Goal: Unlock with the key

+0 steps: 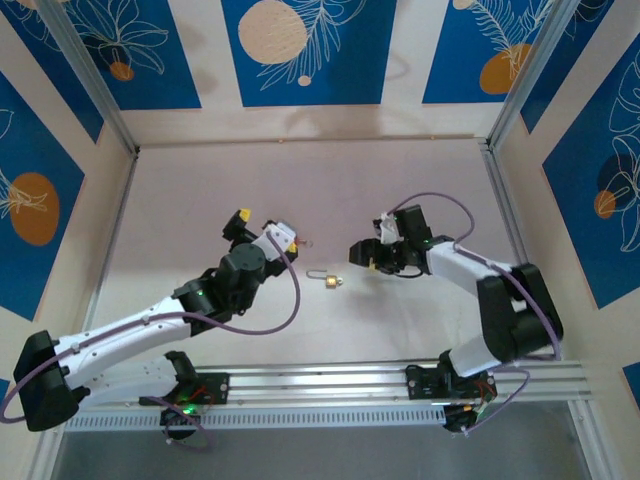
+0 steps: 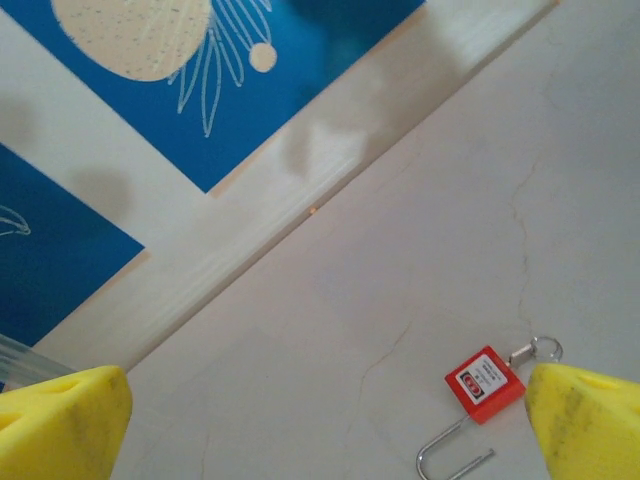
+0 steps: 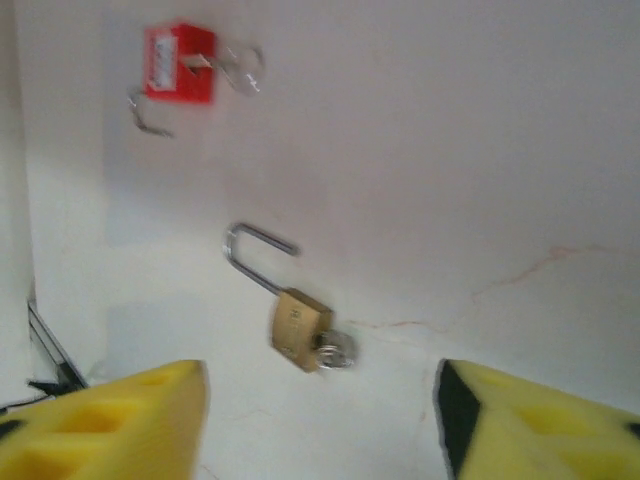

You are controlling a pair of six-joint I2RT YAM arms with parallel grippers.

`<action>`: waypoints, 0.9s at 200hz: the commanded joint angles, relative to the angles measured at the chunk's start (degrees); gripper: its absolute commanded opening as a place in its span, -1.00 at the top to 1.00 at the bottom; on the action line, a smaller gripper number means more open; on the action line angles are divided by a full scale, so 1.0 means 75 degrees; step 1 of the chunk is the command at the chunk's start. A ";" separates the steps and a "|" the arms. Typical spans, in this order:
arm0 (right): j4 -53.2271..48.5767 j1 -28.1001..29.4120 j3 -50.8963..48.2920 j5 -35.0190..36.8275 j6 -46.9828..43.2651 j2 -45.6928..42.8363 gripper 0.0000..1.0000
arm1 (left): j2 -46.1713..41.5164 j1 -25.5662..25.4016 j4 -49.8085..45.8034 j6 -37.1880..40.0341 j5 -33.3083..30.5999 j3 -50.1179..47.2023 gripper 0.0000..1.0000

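The left gripper [image 2: 325, 410] is held wide open with nothing between its yellow foam fingers, above the pale table [image 1: 200, 180]. Just at its 3 o'clock, in the left wrist view, a small red plastic-bodied padlock [image 2: 485, 385] is seen lying flat, its steel shackle swung open and a silver key ring [image 2: 545, 348] at its base. At 5 o'clock from it in the top view, well apart, a small brass padlock [image 3: 300, 328] is laid on the table, its shackle likewise lifted out and a silver key [image 3: 338, 350] seated in its keyhole. At 2 o'clock from the brass padlock the right gripper [image 3: 322, 410] is poised, its jaws spread apart and holding nothing.

The unlocking step is judged to be done, since the brass shackle stands free. The next move is taken to call for a clean withdrawal of the right arm, so that neither key nor padlock is nudged.

Two padlocks are counted, one red and one brass; one key is made out, one key ring, and two grippers.
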 commanded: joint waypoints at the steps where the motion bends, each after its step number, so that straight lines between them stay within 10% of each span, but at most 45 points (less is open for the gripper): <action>1: -0.0826 0.0097 0.0550 0.0659 -0.0361 -0.1265 -0.99 | -0.0458 -0.0017 -0.0423 -0.0863 -0.0419 0.0435 -1.00; 51: -0.0944 0.1565 0.1233 0.4121 -0.0666 -0.3701 -0.99 | -0.0995 -0.0018 -0.0470 -0.1396 -0.1237 0.0314 -1.00; 82: -0.0219 0.1662 0.0617 0.6838 -0.0955 -0.3679 -0.99 | -0.1632 0.0287 0.3507 0.1996 -0.0069 -0.2127 -1.00; 102: 0.1358 0.1377 -0.0268 0.6681 -0.2608 -0.3695 -0.99 | -0.2029 0.1259 0.6046 0.1654 0.0128 -0.3849 -1.00; 131: 0.3456 0.0410 -0.1434 0.4751 -0.3742 -0.3655 -0.98 | -0.2215 0.3170 0.4943 -0.0087 0.1116 -0.4304 -1.00; 180: 0.4603 -0.1195 -0.2367 0.2882 -0.3996 -0.2980 -0.99 | -0.0043 0.4884 0.6920 -0.1217 0.2144 -0.4782 -1.00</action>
